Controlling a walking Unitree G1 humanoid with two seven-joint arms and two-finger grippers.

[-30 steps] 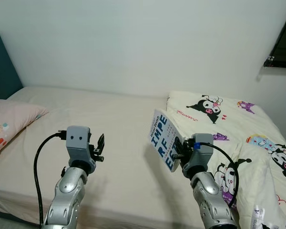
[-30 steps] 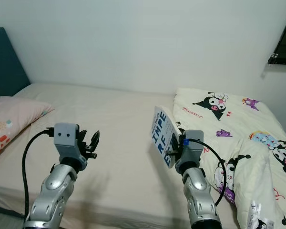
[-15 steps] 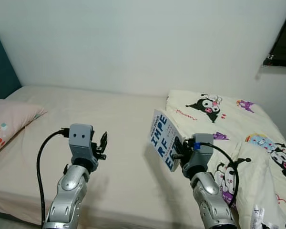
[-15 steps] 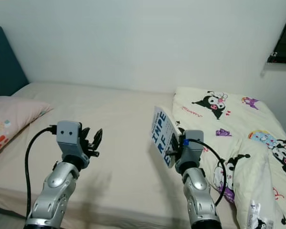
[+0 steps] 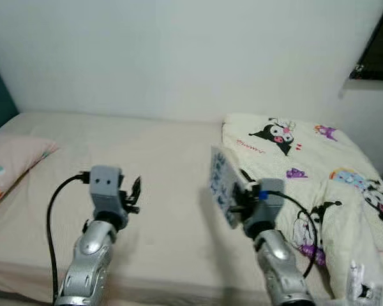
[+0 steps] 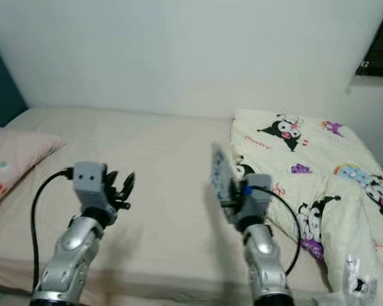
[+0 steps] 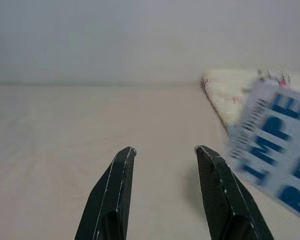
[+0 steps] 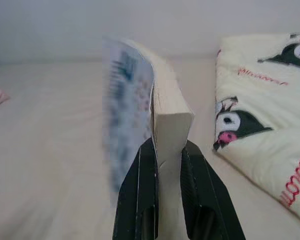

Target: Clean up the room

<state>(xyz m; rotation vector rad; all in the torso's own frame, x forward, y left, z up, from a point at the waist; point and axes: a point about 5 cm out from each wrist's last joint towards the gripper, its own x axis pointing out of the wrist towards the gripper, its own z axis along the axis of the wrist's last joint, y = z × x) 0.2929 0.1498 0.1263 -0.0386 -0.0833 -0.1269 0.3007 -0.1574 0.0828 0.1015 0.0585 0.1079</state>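
Right gripper [image 8: 162, 165] is clamped on the thick white paperback book with big blue cover lettering [image 5: 222, 187], pinched at its lower edge, held upright in the air over the beige sheeted mattress [image 5: 159, 191]. The wrist view shows both fingers tight against the page block, cover facing my left.

What changed over the last second: the head views have shifted and blurred, the dark teal headboard [image 6: 1, 95] has slid nearly out at the left edge, and the white cartoon-print duvet [image 5: 319, 185] sits a bit more central. That's camera motion, so I'm turning or stepping, not the bed moving. The book has also rotated in the grip: the cover is more edge-on to my head now, lettering hard to read. It stays in the same place relative to the wrist, so the grasp looks stable, no slip.

Left gripper [image 7: 164, 192] is unclenched and holding nothing, raised over the mattress, well apart from the pink patterned pillow [image 5: 9, 166]; it has barely moved.

My read: pickup is done, I'm in the carry phase, heading off to put the book away. No shelf or table visible yet. Duvet is crumpled on my right and likely needs sorting after.
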